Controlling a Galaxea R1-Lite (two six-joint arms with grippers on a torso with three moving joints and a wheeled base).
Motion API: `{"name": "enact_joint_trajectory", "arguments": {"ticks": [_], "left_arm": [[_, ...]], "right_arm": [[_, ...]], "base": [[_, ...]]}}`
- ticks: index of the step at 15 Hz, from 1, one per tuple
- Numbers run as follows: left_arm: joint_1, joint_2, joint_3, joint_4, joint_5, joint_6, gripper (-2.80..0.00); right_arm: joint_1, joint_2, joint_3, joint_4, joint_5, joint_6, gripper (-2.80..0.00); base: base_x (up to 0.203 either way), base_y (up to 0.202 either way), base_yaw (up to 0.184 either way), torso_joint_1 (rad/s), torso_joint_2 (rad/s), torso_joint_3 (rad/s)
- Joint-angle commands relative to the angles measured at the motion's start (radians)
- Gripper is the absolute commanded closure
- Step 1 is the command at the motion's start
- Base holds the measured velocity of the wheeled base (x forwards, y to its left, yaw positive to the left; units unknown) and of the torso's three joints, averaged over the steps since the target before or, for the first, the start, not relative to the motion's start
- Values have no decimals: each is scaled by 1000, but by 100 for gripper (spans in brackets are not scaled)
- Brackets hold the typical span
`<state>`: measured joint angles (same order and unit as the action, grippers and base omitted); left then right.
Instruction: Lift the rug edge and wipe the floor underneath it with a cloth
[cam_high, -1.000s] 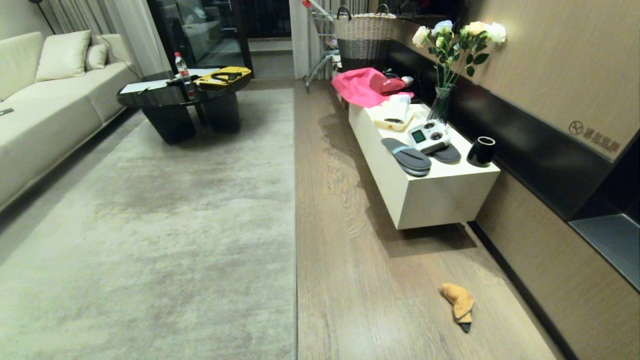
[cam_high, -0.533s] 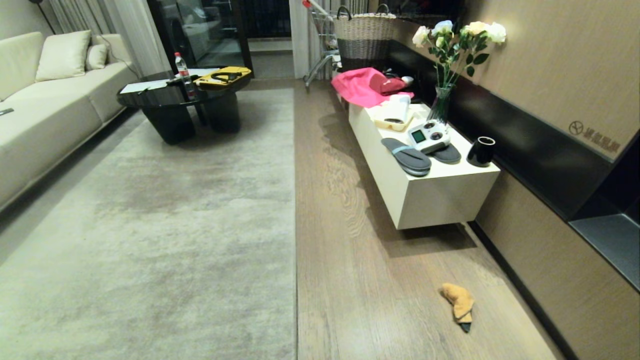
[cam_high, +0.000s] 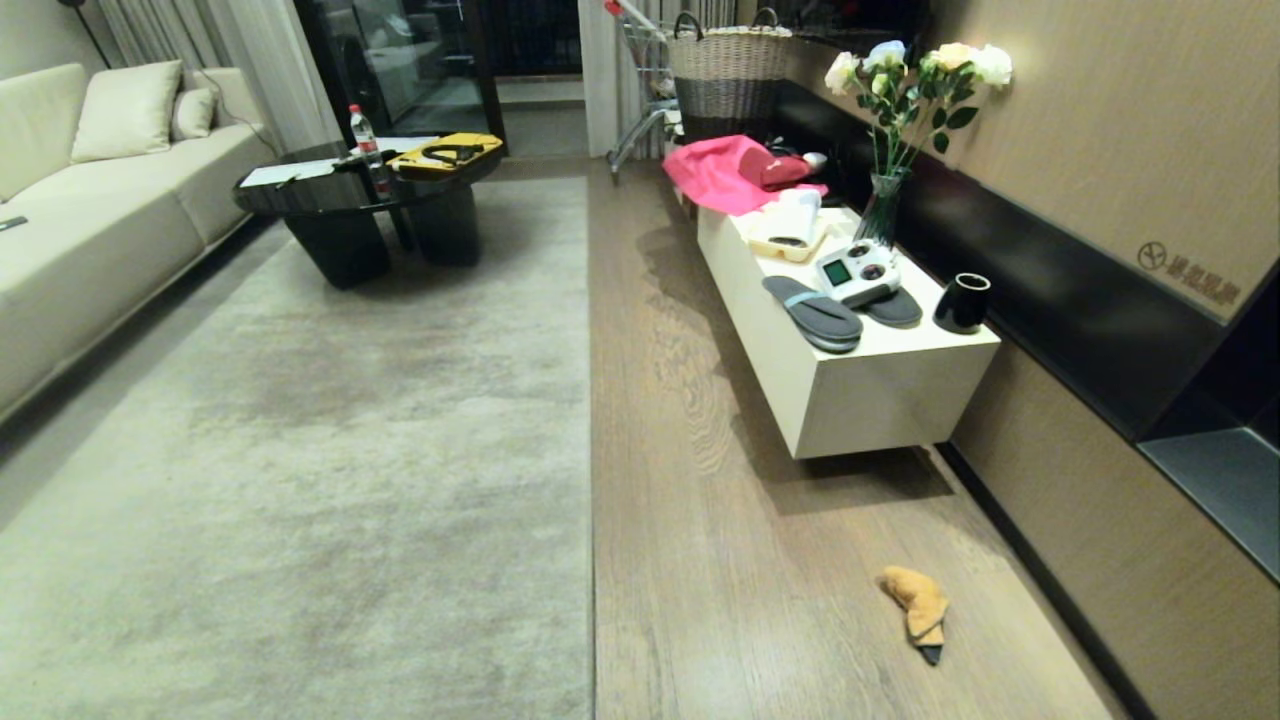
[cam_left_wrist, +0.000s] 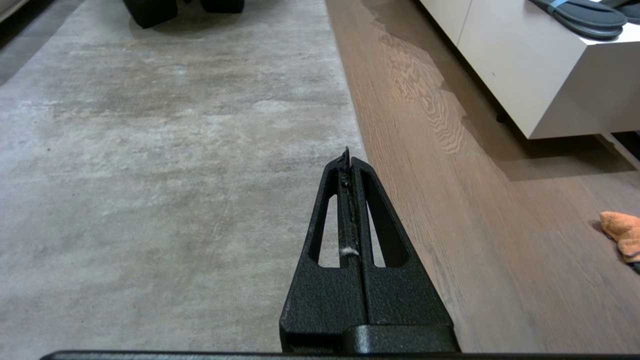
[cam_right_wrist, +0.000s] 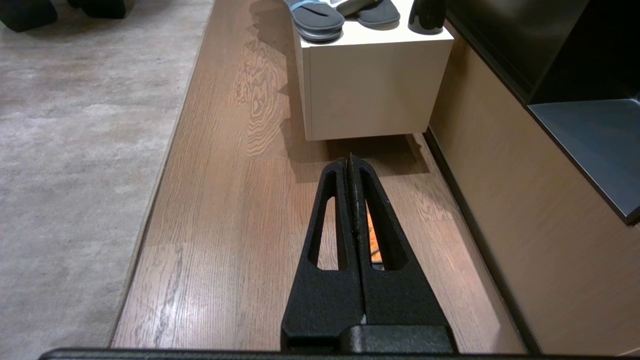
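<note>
Both my pincers pressed together, empty: left pincer above the rug edge, lying flat; right pincer above the floor. Cloth on planks near the wall, apart from the rug.

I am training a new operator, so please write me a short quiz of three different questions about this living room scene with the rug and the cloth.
1. True or false: the orange cloth lies on the rug.
2. Multiple choice: the rug edge is A) lifted, B) flat on the wood floor, C) folded over.
3. Short answer: what state are the left gripper and the right gripper in, and do they hold anything?

Key
1. False: it lies on the bare floor, between the rug and the wall, nearer than the white cabinet.
2. B.
3. Both are shut and empty, each above the floor.
</note>
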<state>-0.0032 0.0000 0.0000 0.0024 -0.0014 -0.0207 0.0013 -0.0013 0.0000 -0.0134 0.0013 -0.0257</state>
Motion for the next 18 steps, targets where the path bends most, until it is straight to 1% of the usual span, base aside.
{"name": "enact_joint_trajectory", "arguments": {"ticks": [1, 18], "left_arm": [[0, 1, 0, 1, 0, -1, 0], [0, 2, 0, 1, 0, -1, 0]], "right_arm": [[0, 1, 0, -2, 0, 1, 0], [0, 1, 0, 0, 0, 0, 0]], "base": [[0, 0, 0, 0, 0, 0], [0, 0, 0, 0, 0, 0]]}}
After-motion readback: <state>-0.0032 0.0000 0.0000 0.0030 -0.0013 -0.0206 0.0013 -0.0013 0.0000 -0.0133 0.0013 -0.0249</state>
